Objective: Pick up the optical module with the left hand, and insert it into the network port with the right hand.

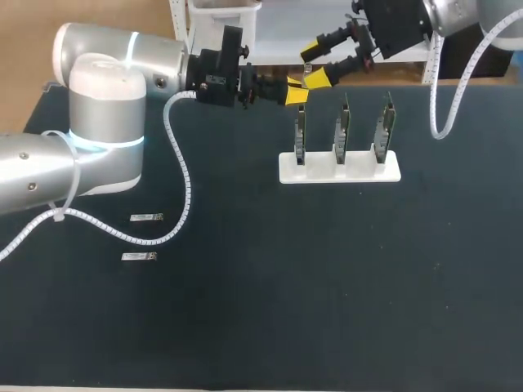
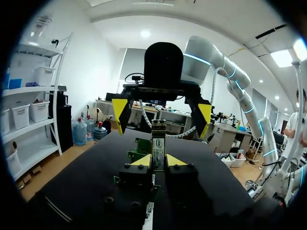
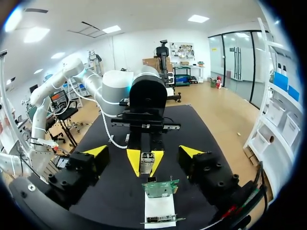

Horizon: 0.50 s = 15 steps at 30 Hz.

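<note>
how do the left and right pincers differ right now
The left pincer is shut on the optical module; the right pincer is open and empty. The left one's tips sit close together, the right one's are spread wide. Both have yellow tips and face each other.

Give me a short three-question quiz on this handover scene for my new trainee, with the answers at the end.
1. True or false: the left end effector is shut on an optical module.
2. How many circuit boards stand upright in the white holder? A: two. B: three. C: four.
3. Fill in the blank: the right end effector, facing the module, is ____ (open or shut).

Key: 1 true; 2 B; 3 open.
</note>
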Tool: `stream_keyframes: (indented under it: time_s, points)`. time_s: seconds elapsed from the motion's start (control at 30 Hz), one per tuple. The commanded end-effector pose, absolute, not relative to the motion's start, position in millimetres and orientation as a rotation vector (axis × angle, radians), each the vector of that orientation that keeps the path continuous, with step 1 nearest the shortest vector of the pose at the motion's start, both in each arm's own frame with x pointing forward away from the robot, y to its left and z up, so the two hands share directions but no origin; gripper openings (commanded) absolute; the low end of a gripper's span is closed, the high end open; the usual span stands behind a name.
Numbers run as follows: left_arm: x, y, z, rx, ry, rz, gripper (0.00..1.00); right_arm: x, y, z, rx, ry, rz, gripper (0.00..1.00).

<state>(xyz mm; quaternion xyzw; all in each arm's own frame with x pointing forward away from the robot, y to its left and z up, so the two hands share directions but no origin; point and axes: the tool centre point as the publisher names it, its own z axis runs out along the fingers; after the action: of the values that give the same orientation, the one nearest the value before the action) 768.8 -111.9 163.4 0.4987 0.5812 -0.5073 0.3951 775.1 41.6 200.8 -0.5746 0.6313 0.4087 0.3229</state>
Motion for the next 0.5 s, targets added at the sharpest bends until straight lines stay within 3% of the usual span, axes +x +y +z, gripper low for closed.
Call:
stream_keyframes:
  time_s: [0.03, 0.5]
  points:
    - [768.7, -111.6, 163.5, 1.264, 1.475, -1.286, 0.0, 775.1, 42.5, 200.4, -1.504, 1.659, 1.066, 0.0]
    - [768.7, -111.6, 163.5, 1.264, 1.475, -1.286, 0.0, 775.9, 42.8, 200.3, -1.492, 1.671, 1.044, 0.0]
